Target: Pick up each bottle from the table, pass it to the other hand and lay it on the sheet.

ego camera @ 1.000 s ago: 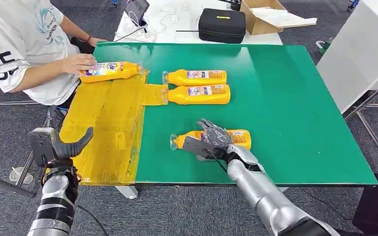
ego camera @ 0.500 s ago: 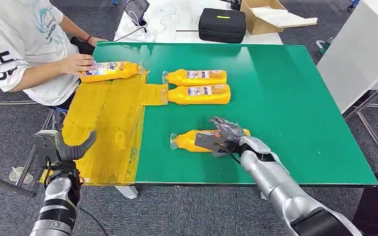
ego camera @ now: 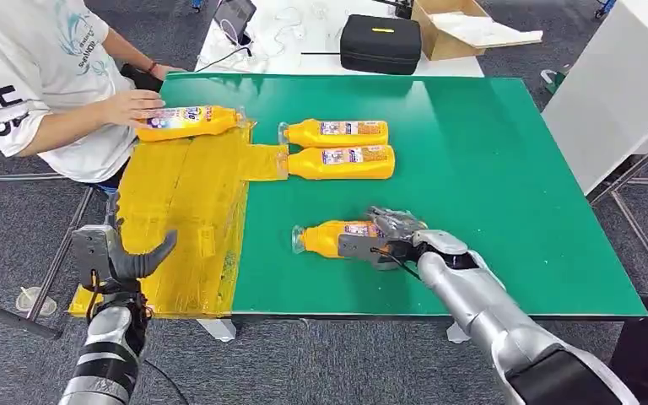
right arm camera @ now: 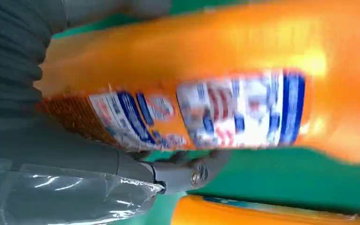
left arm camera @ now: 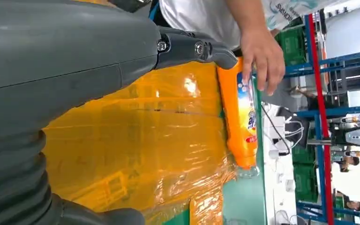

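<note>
Green matting covered the tabletop, and a yellow plastic sheet lay over its left part, its near-left corner hanging past the near edge. The right hand gripped the nearest bottle around its base end, fingers wrapped over the orange body, the clear cap pointing left toward the sheet. That bottle lay a little back from the near edge, with bare green to its right and far side. Two more bottles lay side by side farther back, their caps touching a flap of the sheet. A fourth bottle lay at the sheet's far edge under a person's hand. The left hand hovered over the near-left part of the sheet, holding nothing, thumb spread from the fingers. Each bottle carried a white, blue and red label; in the right wrist view its print was too blurred to read. A black case and a cardboard box sat on the white table behind.
</note>
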